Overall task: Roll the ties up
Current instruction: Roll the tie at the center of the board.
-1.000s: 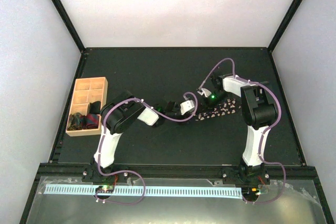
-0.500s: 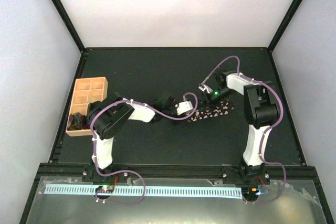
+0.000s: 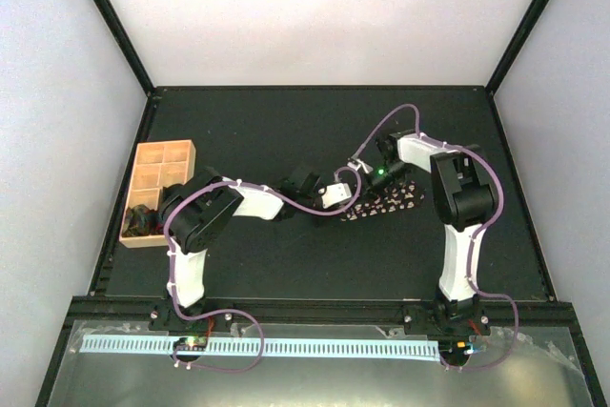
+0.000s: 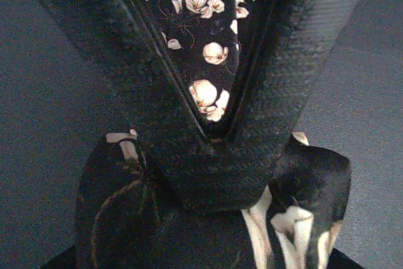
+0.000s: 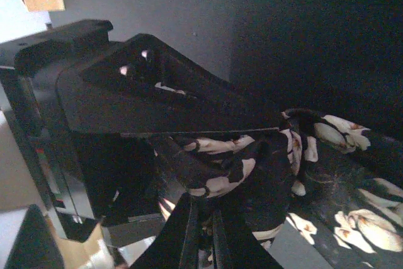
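A: Where's the tie (image 3: pixel 393 201)?
B: On the table (image 3: pixel 286 131), right of centre, long axis left to right. My left claw (image 4: pixel 211 150) is clamped shut on its left end, with fabric bunched under the tips
A: And the right claw (image 5: pixel 203 231)?
B: Touching the same end from the far side, pinched on a fold. The loose length runs right, so I'd judge the roll goes rightward

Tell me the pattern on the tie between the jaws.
The tie is black with small pale pink-white flowers; the left wrist view shows it best.
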